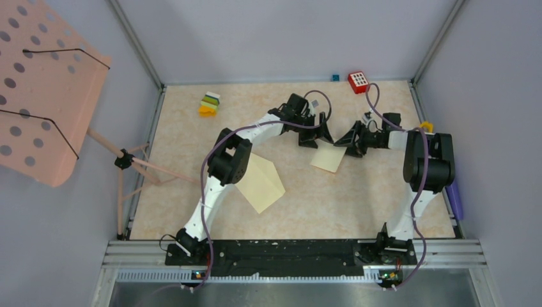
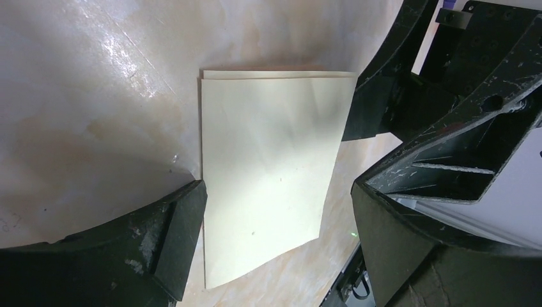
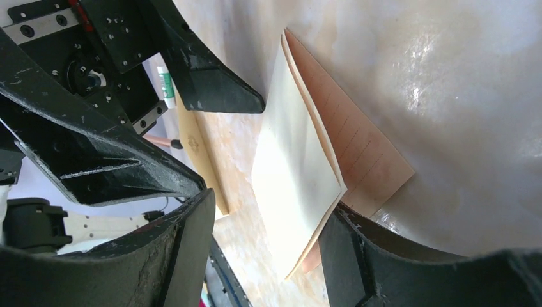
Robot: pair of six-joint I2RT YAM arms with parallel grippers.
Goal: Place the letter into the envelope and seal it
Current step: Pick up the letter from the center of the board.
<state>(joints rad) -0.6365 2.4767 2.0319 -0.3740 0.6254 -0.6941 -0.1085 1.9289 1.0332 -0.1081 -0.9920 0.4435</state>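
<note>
Marbled tabletop (image 1: 358,198) lay under both claws. Left gripper (image 2: 278,204) stood wide open astride the folded letter (image 2: 268,160); right gripper (image 3: 265,217) gaped at its edge, holding nothing. Nearby, the envelope (image 1: 261,182) lay flat, partly hidden by the left arm. Thin, light, floppy paper would probably slide, so pinching the letter's lifted fold edge seemed best.
</note>
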